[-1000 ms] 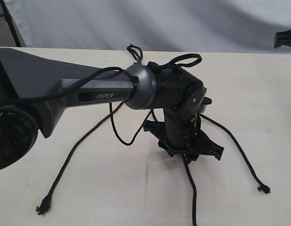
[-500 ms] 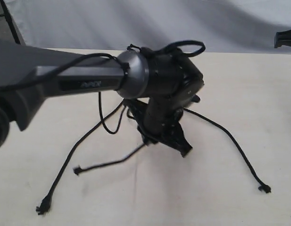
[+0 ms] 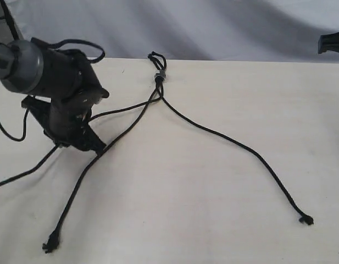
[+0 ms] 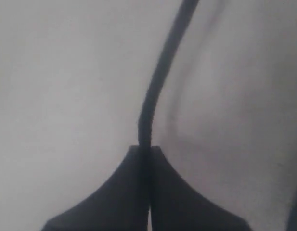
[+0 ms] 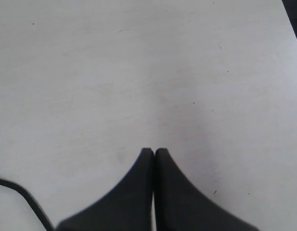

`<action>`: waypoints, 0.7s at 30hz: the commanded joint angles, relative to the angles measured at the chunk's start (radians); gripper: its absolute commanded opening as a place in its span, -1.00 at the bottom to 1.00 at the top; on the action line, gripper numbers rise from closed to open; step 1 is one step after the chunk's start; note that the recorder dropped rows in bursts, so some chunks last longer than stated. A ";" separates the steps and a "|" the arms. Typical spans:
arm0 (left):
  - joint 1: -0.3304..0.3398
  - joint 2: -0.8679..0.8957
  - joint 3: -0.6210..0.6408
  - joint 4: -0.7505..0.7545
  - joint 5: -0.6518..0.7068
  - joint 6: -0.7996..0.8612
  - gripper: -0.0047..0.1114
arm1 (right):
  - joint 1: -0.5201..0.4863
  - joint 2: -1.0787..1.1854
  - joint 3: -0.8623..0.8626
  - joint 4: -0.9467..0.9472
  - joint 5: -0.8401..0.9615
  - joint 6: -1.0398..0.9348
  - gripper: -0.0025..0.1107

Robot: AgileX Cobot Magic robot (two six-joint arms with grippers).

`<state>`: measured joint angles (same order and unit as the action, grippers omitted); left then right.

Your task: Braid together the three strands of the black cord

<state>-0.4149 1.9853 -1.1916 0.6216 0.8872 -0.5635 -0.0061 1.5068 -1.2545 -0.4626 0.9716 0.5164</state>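
Observation:
The black cord lies on the pale table, its small loop (image 3: 156, 58) and grey band (image 3: 160, 77) at the far edge. From there three strands fan out. One strand (image 3: 235, 144) runs right to an end knot (image 3: 306, 220). A second strand (image 3: 87, 173) runs toward the near left, ending in a knot (image 3: 50, 242). The third strand (image 3: 122, 109) leads left to my left gripper (image 3: 64, 142), which is shut on it; its tail (image 3: 21, 173) trails off the left edge. Up close, this strand (image 4: 155, 82) comes out from between the shut left gripper (image 4: 145, 147). My right gripper (image 5: 154, 150) is shut on nothing over bare table.
The right arm (image 3: 331, 43) shows only as a dark tip at the far right edge. A grey backdrop (image 3: 224, 27) rises behind the table's far edge. A thin black line (image 5: 20, 195) crosses one corner of the right wrist view; I cannot tell what it is.
The left arm has swung from the table's middle to the far left, pulling the held strand leftward across the near-left strand. The other two strands have stayed put.

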 commanded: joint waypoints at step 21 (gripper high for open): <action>-0.192 -0.199 0.126 -0.438 -0.164 0.299 -0.92 | -0.002 0.001 0.002 -0.006 -0.018 -0.012 -0.95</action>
<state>-0.6453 1.8494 -1.0724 0.0647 0.6940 -0.1433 -0.0061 1.5068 -1.2545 -0.4626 0.9537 0.5127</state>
